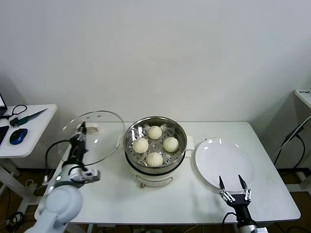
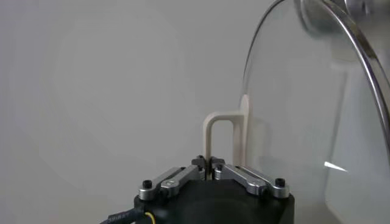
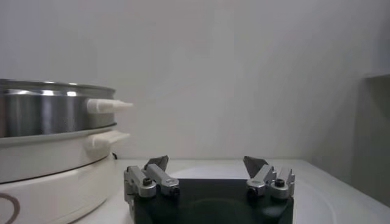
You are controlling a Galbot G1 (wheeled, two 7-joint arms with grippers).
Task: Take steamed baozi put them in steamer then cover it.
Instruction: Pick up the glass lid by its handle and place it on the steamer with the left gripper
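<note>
Several steamed baozi (image 1: 154,144) lie on the perforated tray inside the steamer (image 1: 179,158), a shiny steel pot on a cream-white base at the table's middle. The steamer (image 3: 49,131) also shows in the right wrist view, beside the open jaws. My left gripper (image 1: 81,130) is shut on the cream handle (image 2: 217,131) of the cover (image 1: 99,133), which hangs tilted in the air left of the steamer. In the left wrist view the cover's glass (image 2: 311,103) stands on edge past the left gripper (image 2: 209,163). My right gripper (image 1: 232,183) is open with nothing in it, low at the table's front right.
A flat white plate (image 1: 223,162) lies right of the steamer, just beyond the right gripper. A side table (image 1: 29,128) at the left carries a blue mouse (image 1: 18,136) and cables. The white table (image 1: 272,194) ends close in front of the right gripper.
</note>
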